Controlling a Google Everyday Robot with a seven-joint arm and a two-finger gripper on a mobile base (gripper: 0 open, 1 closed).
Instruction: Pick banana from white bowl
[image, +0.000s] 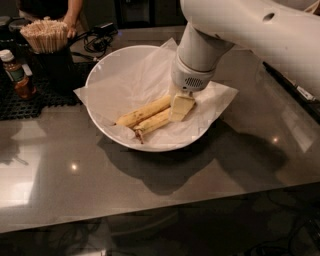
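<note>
In the bowl (105, 62) on the desk (60, 170), the banana (142, 111) lies on the paper (150, 75) just below centre, its stem end at 8 o'clock and its far end at 2 o'clock under the claw (181, 106). The claw should take this one alone, not the second banana (152, 121) touching it at 5 o'clock, then lift straight up so the paper is not dragged along. Whether the claw is spread or pinching I cannot tell. The banana looks plump, fairly straight and yellow, with faint brown streaks
</note>
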